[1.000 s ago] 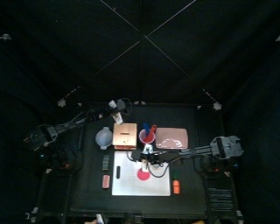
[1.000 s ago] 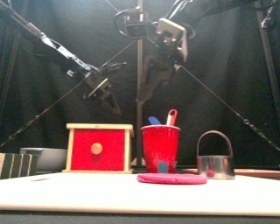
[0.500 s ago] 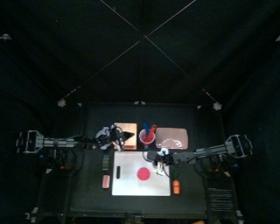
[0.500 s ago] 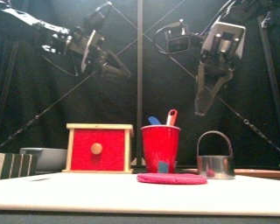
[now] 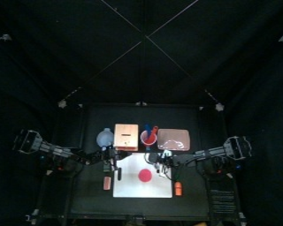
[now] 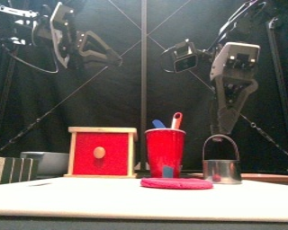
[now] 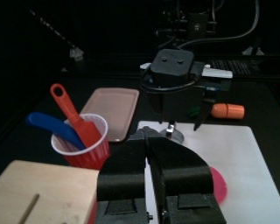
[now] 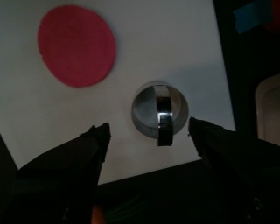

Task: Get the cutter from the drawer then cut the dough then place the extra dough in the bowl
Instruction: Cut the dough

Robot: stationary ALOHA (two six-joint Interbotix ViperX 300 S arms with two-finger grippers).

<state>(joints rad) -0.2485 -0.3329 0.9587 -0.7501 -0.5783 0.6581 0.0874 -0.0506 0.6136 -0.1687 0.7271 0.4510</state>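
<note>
Right gripper (image 8: 150, 128): jaws spread wide, nothing between them, hanging above the board. Straight beneath it stands the round metal cutter (image 8: 163, 111), upright on the white cutting board (image 8: 143, 26). Its wire handle arches over the top and runs crosswise to the jaws. The front view shows no clear gap in height between the jaw tips and the handle, but they have not closed on it.

Outward from the gripper:
- The red dough disc (image 8: 76, 45) lies flat on the same board, forward and left of the cutter, whole and uncut.
- Behind the gripper are the red cup (image 6: 166, 151) with toy knives and the pink tray (image 5: 173, 139).
- Further left is the wooden box (image 6: 102, 153), whose red drawer front looks closed.
- Past the box is the blue-grey bowl (image 5: 105, 138).
- An orange toy (image 5: 177, 188) lies forward and to the right, at the board's edge.

Left gripper (image 7: 150, 153): jaws pressed together, empty, held high over the board's far side.

Reading: the fetching looks finished, and the step in hand is taking up the cutter for the cut. The next move calls for a straight descent and a pinch on the thin wire handle. Then comes a short carry to centre the ring over the disc before pressing down.
</note>
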